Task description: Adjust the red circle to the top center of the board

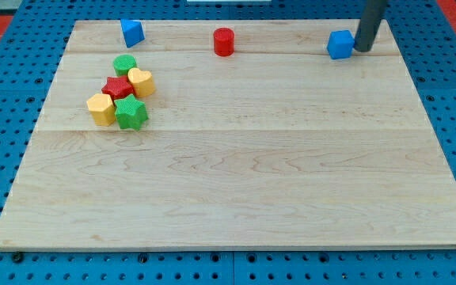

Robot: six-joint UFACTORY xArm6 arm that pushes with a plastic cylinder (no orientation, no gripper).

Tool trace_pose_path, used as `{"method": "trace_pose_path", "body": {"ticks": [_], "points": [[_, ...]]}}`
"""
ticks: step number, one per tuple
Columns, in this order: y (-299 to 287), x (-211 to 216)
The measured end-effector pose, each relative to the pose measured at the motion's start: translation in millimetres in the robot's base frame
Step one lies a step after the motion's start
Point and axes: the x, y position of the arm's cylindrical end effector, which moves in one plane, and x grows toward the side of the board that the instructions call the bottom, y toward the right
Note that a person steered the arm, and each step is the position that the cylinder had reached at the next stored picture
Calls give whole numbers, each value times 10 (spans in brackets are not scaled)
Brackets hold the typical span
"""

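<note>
The red circle [224, 41], a short red cylinder, stands near the board's top edge, about at its centre. The dark rod comes down at the view's top right. My tip [362, 50] rests on the board right next to the blue cube [340, 44], on that cube's right side, far to the right of the red circle.
A blue triangular block [132, 32] sits at the top left. A cluster at the left holds a green cylinder [125, 65], a red star [118, 87], a yellow heart [141, 81], a yellow hexagon [100, 108] and a green star [131, 113]. The wooden board [236, 174] lies on a blue pegboard.
</note>
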Motion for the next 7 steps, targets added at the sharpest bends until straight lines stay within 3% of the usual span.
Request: {"method": "trace_pose_path", "body": {"ticks": [2, 3, 4, 5, 6, 7], "points": [[-468, -163], [-1382, 11], [-2511, -154], [-2617, -105], [-3105, -327], [-3102, -687]]}}
